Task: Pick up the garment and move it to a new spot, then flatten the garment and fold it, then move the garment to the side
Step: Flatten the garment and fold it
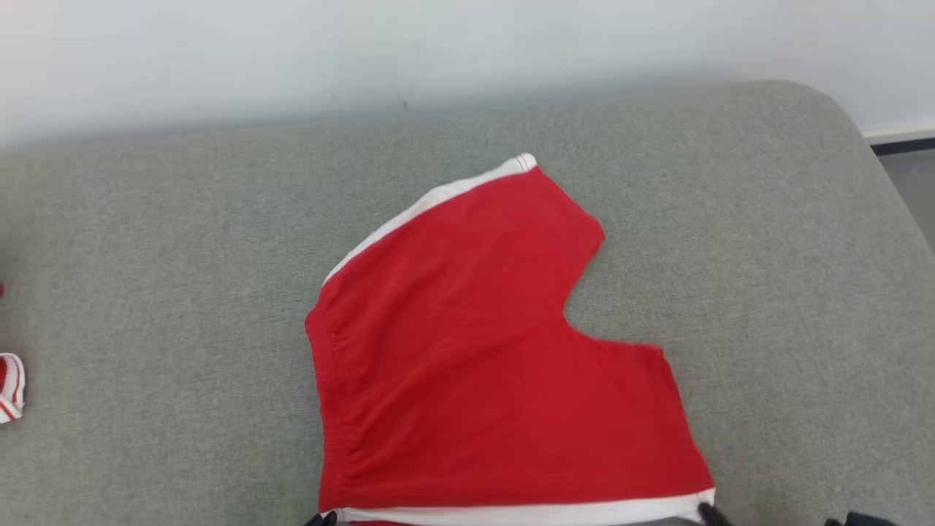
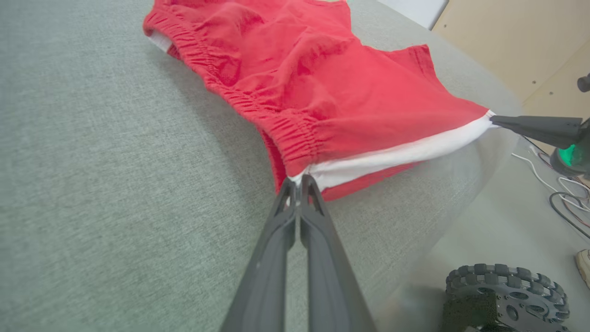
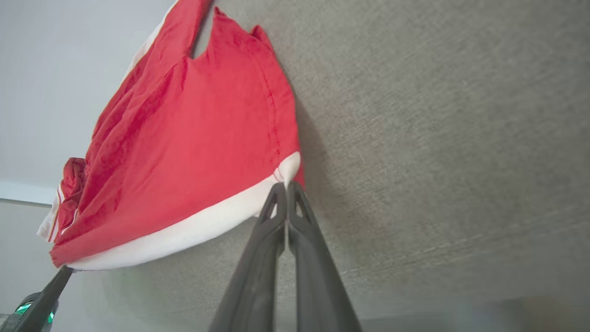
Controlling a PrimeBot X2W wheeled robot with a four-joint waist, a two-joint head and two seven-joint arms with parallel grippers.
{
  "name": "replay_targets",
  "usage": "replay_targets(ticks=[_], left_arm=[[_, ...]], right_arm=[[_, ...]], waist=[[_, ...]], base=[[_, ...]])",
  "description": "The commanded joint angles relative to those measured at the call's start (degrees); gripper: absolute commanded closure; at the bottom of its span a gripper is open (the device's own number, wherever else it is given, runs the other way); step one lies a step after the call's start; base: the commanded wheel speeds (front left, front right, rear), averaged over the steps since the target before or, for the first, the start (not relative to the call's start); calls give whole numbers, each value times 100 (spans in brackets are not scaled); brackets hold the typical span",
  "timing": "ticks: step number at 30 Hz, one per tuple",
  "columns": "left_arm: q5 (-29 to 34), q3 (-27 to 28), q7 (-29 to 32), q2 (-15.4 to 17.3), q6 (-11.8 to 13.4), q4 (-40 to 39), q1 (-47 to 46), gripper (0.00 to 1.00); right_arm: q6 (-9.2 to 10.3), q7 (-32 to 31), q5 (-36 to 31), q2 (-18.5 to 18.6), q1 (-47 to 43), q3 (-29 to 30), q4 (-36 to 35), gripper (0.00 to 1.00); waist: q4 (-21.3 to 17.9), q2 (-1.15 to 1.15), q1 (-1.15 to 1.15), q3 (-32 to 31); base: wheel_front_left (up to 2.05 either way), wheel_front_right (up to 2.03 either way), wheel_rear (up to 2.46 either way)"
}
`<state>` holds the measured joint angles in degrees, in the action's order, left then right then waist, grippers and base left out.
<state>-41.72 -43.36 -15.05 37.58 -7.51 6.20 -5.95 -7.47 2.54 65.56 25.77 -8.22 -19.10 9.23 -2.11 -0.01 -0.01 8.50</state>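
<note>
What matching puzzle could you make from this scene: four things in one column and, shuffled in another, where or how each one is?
Things:
1. left gripper
2. right gripper
3. red shorts
4. small red-and-white cloth

States:
A. lies apart at the head view's far left edge
B. shut on the corner of the white stripe by the leg hem
C. spread over the grey cushion
D. shut on the stripe's corner by the elastic waistband

Pairs: 1-D, 2-B, 3-C, 4-A
</note>
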Motion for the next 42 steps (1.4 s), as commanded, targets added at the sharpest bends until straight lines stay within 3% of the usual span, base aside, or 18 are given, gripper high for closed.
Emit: replay_targets(ticks=[1,12,22,28,33,42], left_arm=[[46,62,-19,-36,10,15,97,100],[292,599,-19,-526,10,-294,248,100],[416,659,-19,-673,10,-398,-668,100],[107,542,-19,-713,10,32,-1502,100],[-36,416,-19,-745,10,442,-2135,100],[-140,89,-19,-946,10,955,-3144,100]], right_arm=[[-7,-49,31,-52,-75,18,-93,100],[-7,-410,-387,-140,21,962,-982,100],[-7,-946,-883,14,1782,1162,-654,100],[-7,-1059,-1347,113,3356,657,142,100],[-7,-709,-1960,198,4718,-241,1121,100],[-7,-120,-2070,-29,6467,-1286,2769,100]], waist=[[47,1,1,-44],[178,1,1,-126],[514,1,1,38],[621,1,1,332],[676,1,1,724],[879,1,1,1350]], base=[[0,0,0],[0,0,0],[0,0,0],[0,0,0],[0,0,0],[0,0,0]])
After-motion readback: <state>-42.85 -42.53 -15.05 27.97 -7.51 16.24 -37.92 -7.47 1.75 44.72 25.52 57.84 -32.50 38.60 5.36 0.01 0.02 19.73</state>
